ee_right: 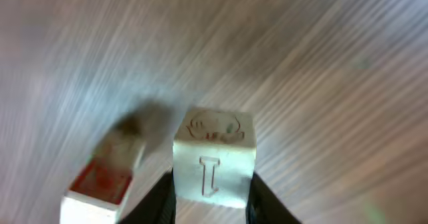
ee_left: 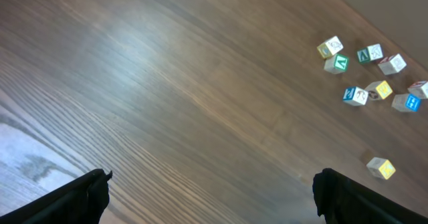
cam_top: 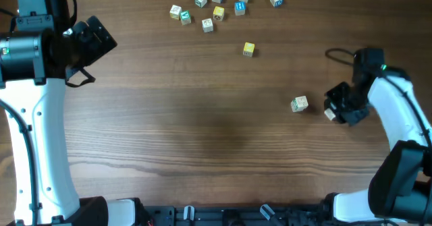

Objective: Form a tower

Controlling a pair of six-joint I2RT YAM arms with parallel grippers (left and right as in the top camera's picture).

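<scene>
Where the right arm reaches in from the table's (cam_top: 202, 131) right side, the right gripper (cam_top: 332, 113) is clamped on a single letter cube (ee_right: 214, 160). The fingers (ee_right: 160, 200) press its two side faces. The cube is pale wood with a carved "I" facing the wrist camera and a small picture on the face above it.

The tower (cam_top: 299, 104) stands on the bare wood just left of that gripper, right of table centre. From overhead it shows mostly a pale top face and a sliver of side, so its long axis runs straight up toward the camera; the cube count cannot be read. In the right wrist view it sits left of the held cube, badly blurred, with a red-marked face nearest the lens. The two do not touch.

The left gripper (cam_top: 91, 40) is over the far-left corner, jaws spread wide with nothing between them.

A yellow cube (cam_top: 249, 48) sits alone, well apart from the tower. The loose cubes (cam_top: 217, 11) lie scattered along the far edge.
</scene>
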